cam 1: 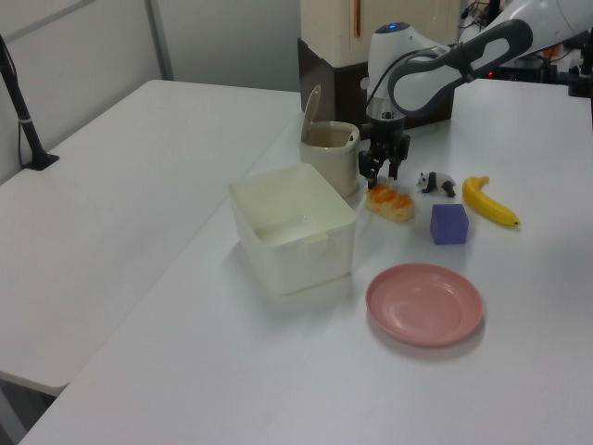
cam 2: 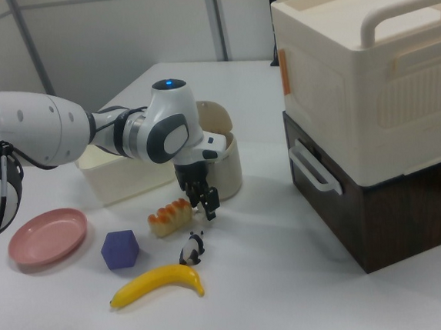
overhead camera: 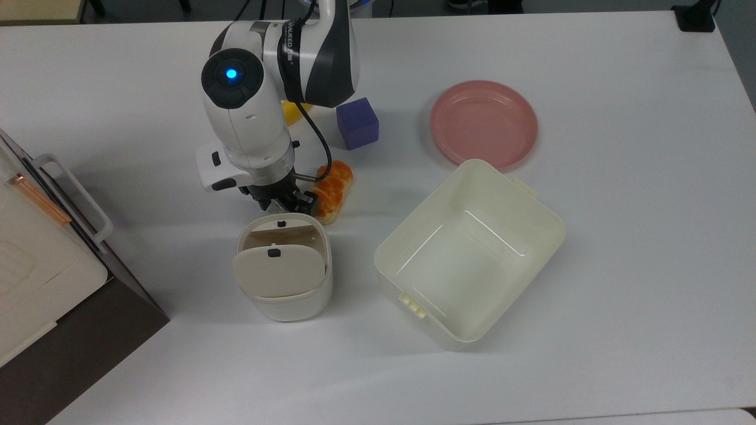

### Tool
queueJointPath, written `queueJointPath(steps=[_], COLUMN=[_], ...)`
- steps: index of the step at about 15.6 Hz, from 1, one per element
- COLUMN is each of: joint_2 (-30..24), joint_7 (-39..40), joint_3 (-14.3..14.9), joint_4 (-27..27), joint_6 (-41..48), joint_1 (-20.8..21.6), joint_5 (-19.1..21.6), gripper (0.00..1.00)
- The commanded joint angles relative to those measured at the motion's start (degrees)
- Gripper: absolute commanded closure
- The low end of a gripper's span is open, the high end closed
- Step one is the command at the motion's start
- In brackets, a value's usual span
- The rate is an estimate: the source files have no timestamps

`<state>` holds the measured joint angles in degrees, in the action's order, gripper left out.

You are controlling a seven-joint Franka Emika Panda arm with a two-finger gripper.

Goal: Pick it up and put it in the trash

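Observation:
The trash (overhead camera: 284, 295) is a small cream bin with its swing lid (overhead camera: 277, 270) tipped open; it also shows in the left view (cam 1: 329, 151) and the right view (cam 2: 229, 163). My gripper (overhead camera: 285, 204) is low over the table in the gap between the trash and a bread roll (overhead camera: 331, 190). Its fingers stand apart, pointing down (cam 1: 380, 172) (cam 2: 201, 203). The white tissue wad is mostly hidden under the gripper; a pale scrap (overhead camera: 274, 206) shows between the fingers.
A large lidless cream tub (overhead camera: 555, 229) sits to the top view's right of the trash. A purple cube (overhead camera: 357, 123), pink plate (overhead camera: 483, 121), banana (cam 1: 489, 202) and panda figurine (cam 1: 435, 182) lie behind the roll. A cream-and-brown box (overhead camera: 35, 254) stands at the top view's left edge.

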<state>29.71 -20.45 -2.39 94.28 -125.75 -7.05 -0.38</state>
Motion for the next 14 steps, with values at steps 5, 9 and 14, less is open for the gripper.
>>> queueJointPath(steps=[5,9,14], joint_2=[0.5,-1.8,-6.2], joint_7=[-0.6,0.0,4.0], joint_3=[0.5,0.5,0.5], joint_4=[1.9,1.7,1.1], joint_6=[-3.5,-0.5,8.0], joint_1=[1.6,1.3,1.3], joint_5=[-0.1,-0.1,-0.1], gripper=[0.66,0.66,0.66])
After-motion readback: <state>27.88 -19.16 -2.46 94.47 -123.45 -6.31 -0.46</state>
